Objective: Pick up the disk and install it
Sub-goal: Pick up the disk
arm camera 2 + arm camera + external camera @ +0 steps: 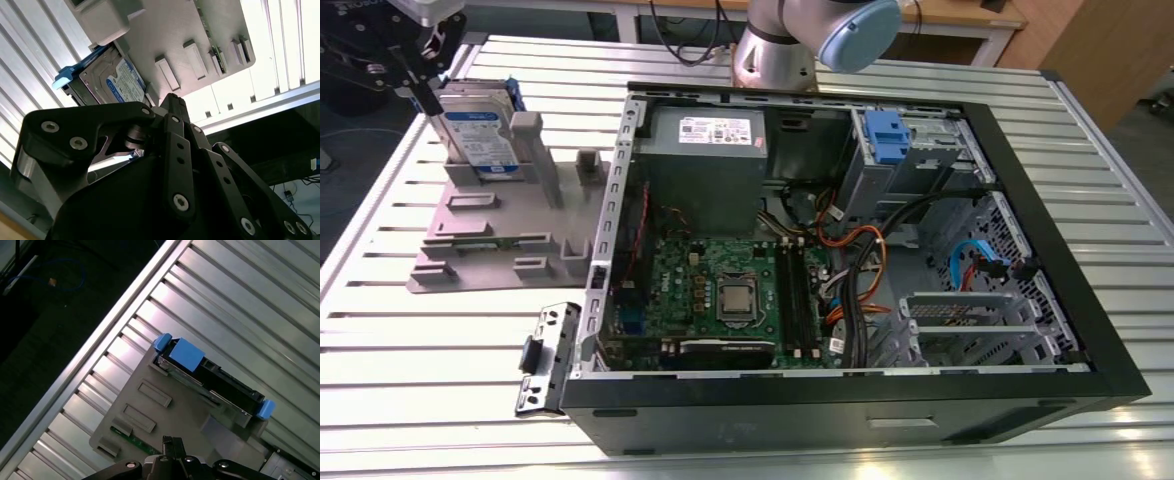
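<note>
Pick-up stage, I judge: the hand (422, 92) (wide or closed, I cannot tell) hangs just by the disk (475, 138), upright in the grey stand (480, 235); lifting it calls for a square grip and straight pull.

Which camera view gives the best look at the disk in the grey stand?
The exterior view: the disk stands upright in the grey stand, its labelled face showing. The second wrist view shows part of the label; the first wrist view shows its edge with the blue bracket.
</note>
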